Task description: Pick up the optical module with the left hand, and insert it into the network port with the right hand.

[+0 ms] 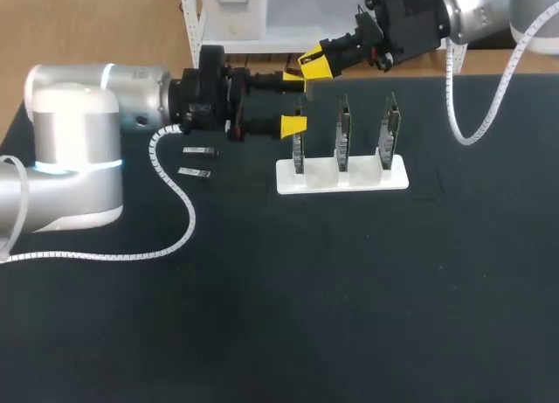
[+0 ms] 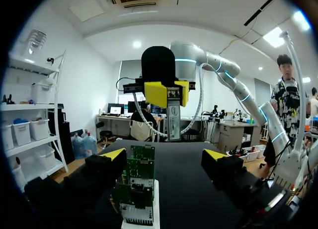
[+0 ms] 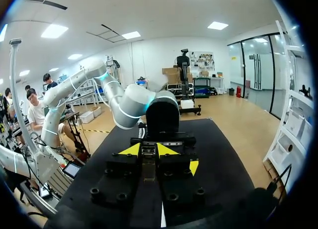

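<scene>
Hold slim silver optical module (image 2: 174, 119) pinched in right gripper (image 1: 313, 66), square it to a green circuit board (image 2: 140, 172) before pushing in, park empty wide-open left gripper (image 1: 294, 104) clear.

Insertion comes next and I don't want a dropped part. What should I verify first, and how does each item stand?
1. Right pincer shut on optical module: ok.
2. Left pincer open, off the module: ok.
3. Boards upright in white rack: ok.
4. Module aligned with a network port: not ok, held away from the boards.
5. Port unobstructed: cannot tell.
</scene>
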Controlling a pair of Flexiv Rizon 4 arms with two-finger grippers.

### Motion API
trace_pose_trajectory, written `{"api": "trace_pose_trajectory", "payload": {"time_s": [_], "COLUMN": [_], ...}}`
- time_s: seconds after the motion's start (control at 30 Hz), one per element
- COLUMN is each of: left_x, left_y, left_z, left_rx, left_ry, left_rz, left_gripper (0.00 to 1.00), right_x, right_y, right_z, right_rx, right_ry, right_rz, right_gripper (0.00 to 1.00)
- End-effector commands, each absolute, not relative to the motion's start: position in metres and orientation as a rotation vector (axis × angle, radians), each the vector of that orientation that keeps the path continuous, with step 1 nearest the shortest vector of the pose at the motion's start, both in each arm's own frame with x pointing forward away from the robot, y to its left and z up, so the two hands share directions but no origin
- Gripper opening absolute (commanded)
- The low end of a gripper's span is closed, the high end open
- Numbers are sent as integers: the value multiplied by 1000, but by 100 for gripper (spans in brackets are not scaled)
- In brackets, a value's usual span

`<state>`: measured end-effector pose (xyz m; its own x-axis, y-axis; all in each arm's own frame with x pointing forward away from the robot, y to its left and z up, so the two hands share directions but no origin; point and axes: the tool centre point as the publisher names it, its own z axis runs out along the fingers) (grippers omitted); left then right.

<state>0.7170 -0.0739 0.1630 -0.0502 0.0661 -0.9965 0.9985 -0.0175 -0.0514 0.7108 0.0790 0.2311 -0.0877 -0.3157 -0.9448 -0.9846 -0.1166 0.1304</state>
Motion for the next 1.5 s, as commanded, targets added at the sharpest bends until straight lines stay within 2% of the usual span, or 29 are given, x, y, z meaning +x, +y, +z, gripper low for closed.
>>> {"api": "trace_pose_trajectory", "payload": {"time_s": [0.03, 0.73, 1.5], "left_x": [718, 739, 747], "left_y": [-54, -1, 6], "left_z": [167, 173, 175], "left_rx": [1293, 1490, 1464], "left_ry": [1428, 1588, 1596], "left_rz": [-1134, -897, -886], "left_gripper": [100, 100, 100], "right_x": [709, 709, 701], "right_y": [78, 78, 85], "right_z": [231, 231, 221], "right_rx": [-1489, -1489, -1421], "right_ry": [1459, 1459, 1462], "right_rz": [1227, 1227, 1253], "right_gripper": [0, 0, 0]}}
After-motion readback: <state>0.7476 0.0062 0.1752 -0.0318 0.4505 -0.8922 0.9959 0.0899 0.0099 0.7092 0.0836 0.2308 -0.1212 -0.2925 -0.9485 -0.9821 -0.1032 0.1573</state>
